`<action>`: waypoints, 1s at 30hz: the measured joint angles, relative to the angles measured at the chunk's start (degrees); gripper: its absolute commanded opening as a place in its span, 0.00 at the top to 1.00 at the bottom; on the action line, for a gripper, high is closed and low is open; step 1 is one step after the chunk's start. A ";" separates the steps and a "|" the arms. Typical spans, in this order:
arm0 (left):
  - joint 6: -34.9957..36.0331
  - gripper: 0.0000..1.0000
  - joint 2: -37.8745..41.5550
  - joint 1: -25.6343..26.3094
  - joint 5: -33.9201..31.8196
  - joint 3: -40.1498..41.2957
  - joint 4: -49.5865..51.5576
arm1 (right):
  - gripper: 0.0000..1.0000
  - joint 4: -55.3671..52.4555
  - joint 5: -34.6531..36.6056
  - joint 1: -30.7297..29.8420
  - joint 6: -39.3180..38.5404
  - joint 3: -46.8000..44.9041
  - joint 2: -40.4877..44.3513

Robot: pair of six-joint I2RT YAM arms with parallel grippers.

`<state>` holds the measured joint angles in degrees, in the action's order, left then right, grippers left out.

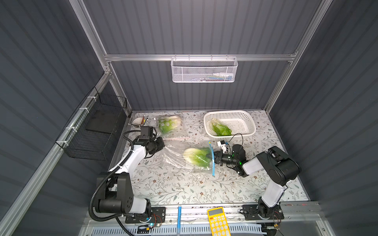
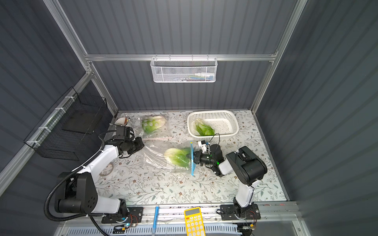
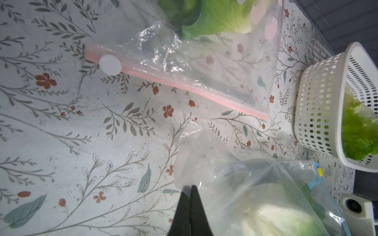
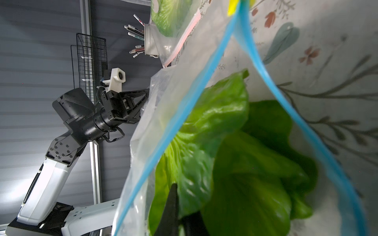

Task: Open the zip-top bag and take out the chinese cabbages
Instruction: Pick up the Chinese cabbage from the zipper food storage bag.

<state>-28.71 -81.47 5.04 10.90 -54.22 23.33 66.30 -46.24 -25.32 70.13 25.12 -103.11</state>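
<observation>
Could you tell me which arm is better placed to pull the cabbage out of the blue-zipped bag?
Right: the right gripper sits inside the blue-zipped bag's open mouth, shut on the cabbage's leaves; the left gripper only pinches the bag's far end.

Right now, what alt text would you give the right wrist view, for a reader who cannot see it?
The right tool reaches into the open blue-zipped bag and pinches a green leaf of the cabbage inside. Behind, the left tool grips the bag's far end, before a grey wall.
</observation>
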 measured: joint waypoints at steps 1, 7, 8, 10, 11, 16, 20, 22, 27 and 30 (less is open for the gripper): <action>0.00 1.00 0.00 0.00 -0.24 0.00 0.07 | 1.00 0.28 -0.09 0.24 0.15 -0.46 0.11; 0.02 1.00 0.00 0.00 -1.38 0.00 0.55 | 1.00 0.50 -0.59 1.38 0.28 -2.40 2.38; 0.02 1.00 0.00 -0.07 -1.62 0.00 0.72 | 1.00 0.50 -0.83 1.64 0.28 -2.62 2.91; 0.02 1.00 0.00 -0.17 -2.14 0.02 1.09 | 1.00 0.42 -1.16 2.08 0.31 -3.08 3.91; 0.02 1.00 0.00 -0.22 -2.36 0.00 1.14 | 1.00 0.13 -1.29 2.34 0.24 -3.28 4.59; 0.02 1.00 0.00 -0.22 -2.99 0.00 1.11 | 1.00 -4.00 -1.68 3.21 -1.64 -3.54 9.09; 0.04 1.00 0.00 -0.26 -3.45 0.00 1.14 | 1.00 -11.78 -1.51 4.00 -5.29 -3.72 15.45; 0.04 1.00 0.00 -0.26 -3.50 0.00 1.11 | 1.00 -17.03 -1.05 4.28 -7.76 -3.74 19.21; 0.04 1.00 0.00 -0.26 -3.63 0.00 1.14 | 1.00 -32.98 1.53 4.66 -15.34 -3.34 29.75; 0.04 1.00 0.00 -0.26 -3.63 0.00 1.16 | 1.00 -40.57 2.95 5.33 -19.02 -2.84 34.97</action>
<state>-28.67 -81.47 4.78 7.27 -54.22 24.49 25.74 -43.29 -19.99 51.11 22.28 -68.14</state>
